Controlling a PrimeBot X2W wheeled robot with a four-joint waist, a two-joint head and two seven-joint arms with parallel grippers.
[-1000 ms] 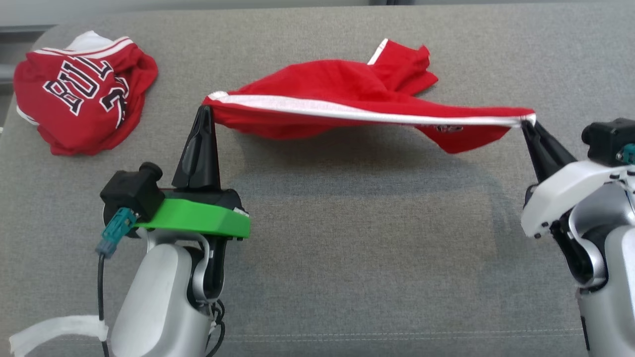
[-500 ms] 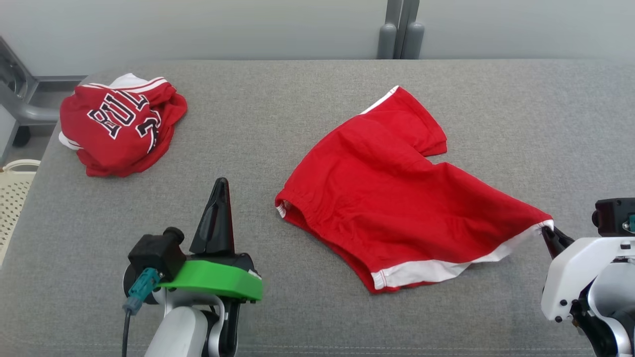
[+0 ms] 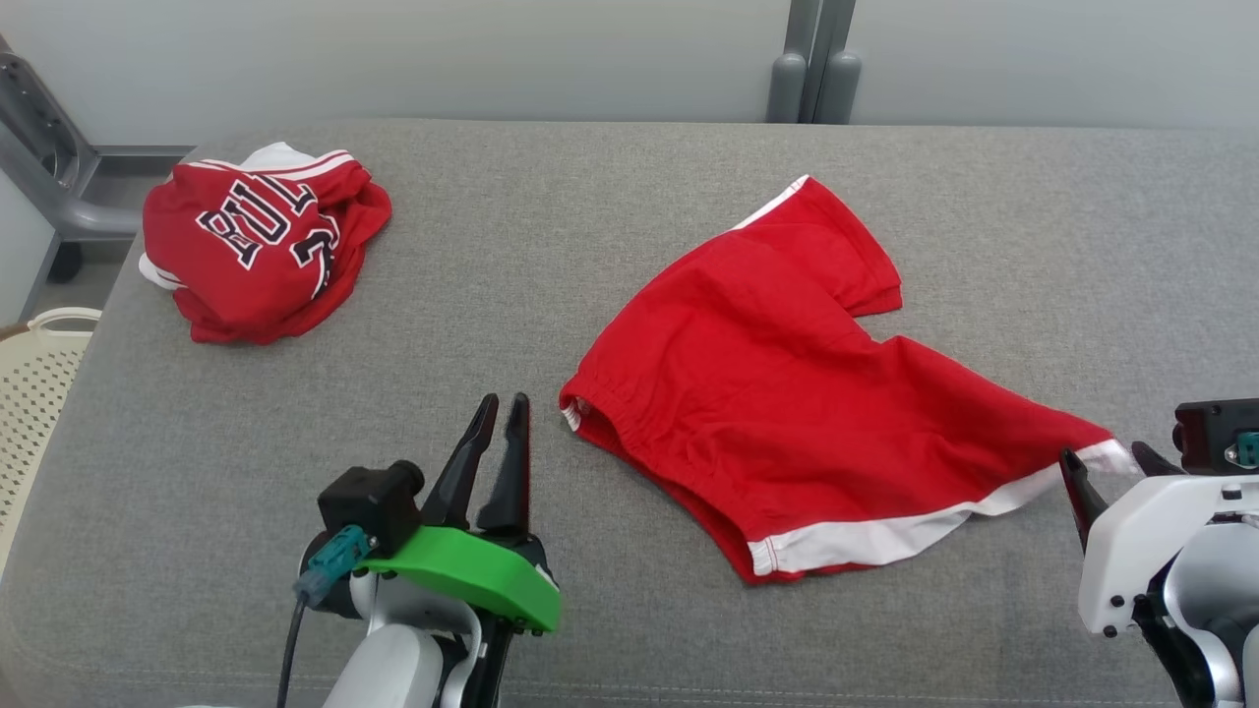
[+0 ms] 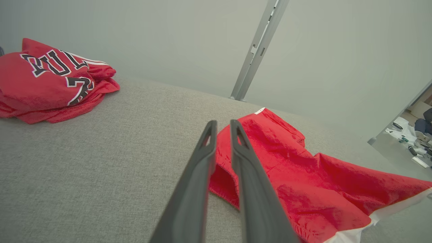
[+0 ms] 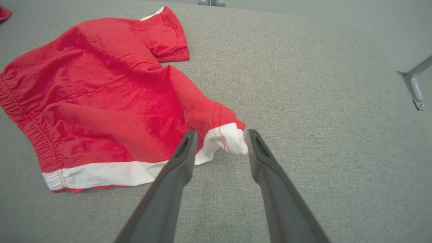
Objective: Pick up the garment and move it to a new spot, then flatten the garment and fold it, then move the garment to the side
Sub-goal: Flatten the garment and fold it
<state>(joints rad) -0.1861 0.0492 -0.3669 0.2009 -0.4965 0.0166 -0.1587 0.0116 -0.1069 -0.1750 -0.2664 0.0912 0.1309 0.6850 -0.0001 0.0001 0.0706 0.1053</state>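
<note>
Head view has the shorts [image 3: 787, 393] lying on the grey table [image 3: 295, 442], right of the middle, gathered waistband at the near left, 1 leg toward the far side and the other toward the right; left gripper [image 3: 504, 398] stands just left of the waistband, fingers parted by a narrow slit, gripping nothing; right gripper [image 3: 1104, 454] is spread wide at the right end of the white band, whose corner lies loose between the fingers, not pinched; the cloth looks thin, soft and light, so I judge it will sag, crease and drag on the rough cover rather than slide, with no risk of breaking; the best holds look to be the 2 ends of the waistband or the band's corners, where thick stitching gives the fingers an edge; the right leg is rumpled, so flattening probably needs a pull from 2 corners; jersey [image 3: 261, 246] sits bunched at the far left, well apart from the shorts; basket [image 3: 39, 393] shows past the left edge; 2 posts [image 3: 811, 69] rise behind the table; I judge none of these hinders a fold
</note>
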